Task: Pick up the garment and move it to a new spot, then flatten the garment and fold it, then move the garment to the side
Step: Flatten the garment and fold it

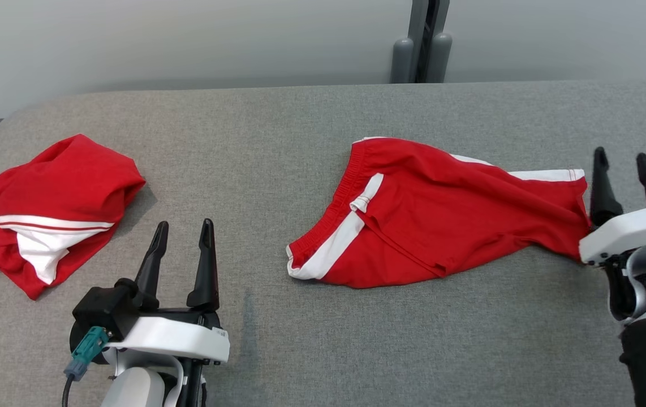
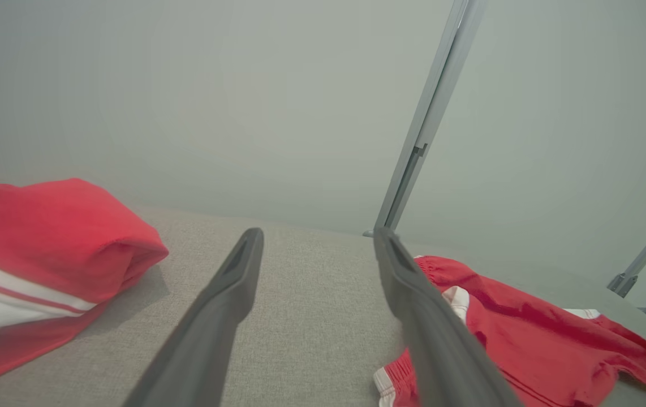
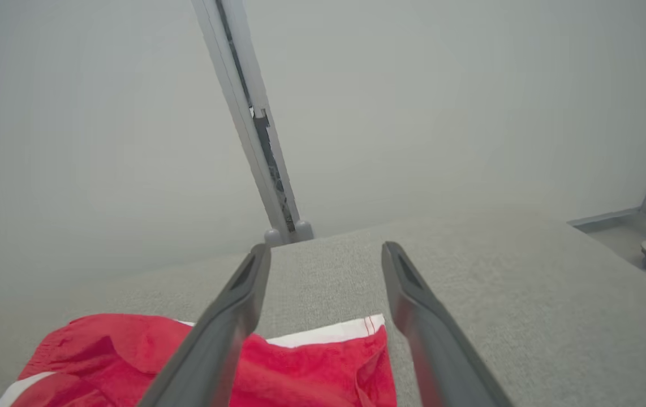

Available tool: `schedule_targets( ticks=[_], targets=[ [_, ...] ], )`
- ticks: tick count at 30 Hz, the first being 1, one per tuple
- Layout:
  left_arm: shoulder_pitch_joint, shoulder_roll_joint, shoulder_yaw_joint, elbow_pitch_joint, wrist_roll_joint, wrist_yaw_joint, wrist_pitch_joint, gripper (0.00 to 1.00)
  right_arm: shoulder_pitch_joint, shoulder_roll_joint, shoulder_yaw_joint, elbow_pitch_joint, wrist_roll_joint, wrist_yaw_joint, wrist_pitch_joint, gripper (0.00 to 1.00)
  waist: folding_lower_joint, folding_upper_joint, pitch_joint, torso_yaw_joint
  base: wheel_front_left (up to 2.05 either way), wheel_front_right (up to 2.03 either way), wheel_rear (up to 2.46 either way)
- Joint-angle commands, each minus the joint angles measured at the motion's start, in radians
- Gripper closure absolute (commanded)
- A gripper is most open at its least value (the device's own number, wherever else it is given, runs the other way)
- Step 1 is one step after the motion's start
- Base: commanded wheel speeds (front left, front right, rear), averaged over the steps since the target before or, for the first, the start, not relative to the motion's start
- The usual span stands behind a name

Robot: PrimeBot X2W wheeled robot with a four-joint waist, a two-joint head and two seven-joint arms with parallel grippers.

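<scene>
The red shorts with white side stripes (image 1: 430, 209) lie loosely spread on the grey cloth-covered table (image 1: 278, 113), toward three o'clock of its middle. They look light, limp and quick to bunch, so I'd pinch the thicker elastic waistband (image 1: 351, 175) at nine o'clock or the leg hem (image 1: 580, 195) at three. The right gripper (image 1: 621, 155), beside that hem, and the left gripper (image 1: 184, 226), at the shorts' eight o'clock, both gape wide and hold nothing.

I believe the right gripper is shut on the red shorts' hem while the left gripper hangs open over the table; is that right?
Not quite: the right gripper is open, gripping nothing, by the red shorts' hem, as the right wrist view shows. The rest holds.
</scene>
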Motion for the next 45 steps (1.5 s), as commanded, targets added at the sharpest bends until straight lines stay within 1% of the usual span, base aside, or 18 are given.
schedule_targets(
  ticks=[1,4,6,8,11,15,17,20,25,29,32,35,41,44,45],
  targets=[
    [0.005,0.004,0.003,-0.002,-0.008,0.004,-0.003,0.0,0.035,0.011,0.018,-0.066,-0.03,0.0,-0.002,0.0,0.0,0.0,-0.012,0.0,0.0,0.0,0.0],
    [0.015,0.004,0.003,-0.005,-0.01,0.008,-0.003,0.0,0.113,0.039,0.082,-0.219,-0.066,0.0,-0.002,0.0,0.0,0.0,-0.028,0.005,0.0,0.0,0.0],
    [0.02,0.004,0.005,-0.008,-0.016,0.012,-0.003,0.0,0.16,0.03,0.134,-0.309,-0.102,0.0,-0.002,0.0,0.0,0.0,-0.037,0.009,0.0,0.0,0.0],
    [0.03,0.004,0.005,-0.011,-0.02,0.013,-0.003,0.0,0.209,0.04,0.164,-0.369,-0.118,0.0,-0.002,0.0,0.0,0.0,-0.044,0.015,0.0,0.0,0.0],
    [0.041,0.004,0.001,-0.014,-0.023,0.015,-0.003,0.0,0.259,0.047,0.2,-0.412,-0.136,0.0,-0.002,0.0,0.0,0.0,-0.051,0.029,0.0,0.0,0.0],
    [0.045,0.004,-0.009,-0.016,-0.025,0.018,-0.003,0.0,0.281,0.046,0.229,-0.409,-0.156,0.0,-0.002,0.0,0.0,0.0,-0.052,0.056,0.0,0.0,0.0],
    [0.045,0.004,-0.006,-0.023,-0.03,0.025,-0.003,0.0,0.274,0.055,0.246,-0.397,-0.163,0.0,-0.002,0.0,0.0,0.0,-0.047,0.067,0.0,0.0,0.0],
    [0.043,0.004,-0.014,-0.022,-0.031,0.02,-0.003,0.0,0.241,0.066,0.291,-0.357,-0.185,0.0,0.002,0.0,0.0,0.0,-0.038,0.088,0.0,0.0,0.0],
    [0.028,0.004,-0.041,-0.02,-0.045,0.022,-0.003,0.0,0.166,0.09,0.366,-0.26,-0.226,0.0,0.018,0.0,0.0,0.0,-0.015,0.137,0.0,0.0,0.0],
    [0.008,0.004,-0.068,-0.019,-0.065,0.029,-0.003,0.0,0.104,0.101,0.397,-0.162,-0.256,0.0,0.02,0.0,0.0,0.0,0.01,0.187,0.0,0.0,0.0],
    [0.0,0.004,-0.088,-0.018,-0.076,0.035,-0.003,0.0,0.06,0.089,0.393,-0.08,-0.283,0.0,0.017,0.0,0.0,0.0,0.025,0.225,0.0,0.0,0.0],
    [-0.007,0.004,-0.098,-0.015,-0.083,0.041,-0.003,0.0,0.02,0.088,0.353,0.008,-0.332,0.0,0.01,0.0,0.0,0.0,0.038,0.263,0.0,0.0,0.0],
    [-0.002,0.004,-0.102,-0.011,-0.087,0.038,-0.003,0.0,-0.003,0.098,0.305,0.073,-0.397,0.0,0.003,0.0,0.0,0.0,0.044,0.29,0.0,0.0,0.0],
    [-0.002,0.004,-0.106,-0.012,-0.089,0.038,-0.003,0.0,-0.016,0.096,0.262,0.099,-0.439,0.0,0.0,0.0,0.0,0.0,0.049,0.3,0.0,0.0,0.0],
    [-0.004,0.004,-0.107,-0.013,-0.089,0.038,-0.003,0.0,-0.018,0.097,0.25,0.109,-0.458,0.0,-0.001,0.47,0.0,0.0,0.05,0.302,0.0,0.0,0.0]
  ],
)
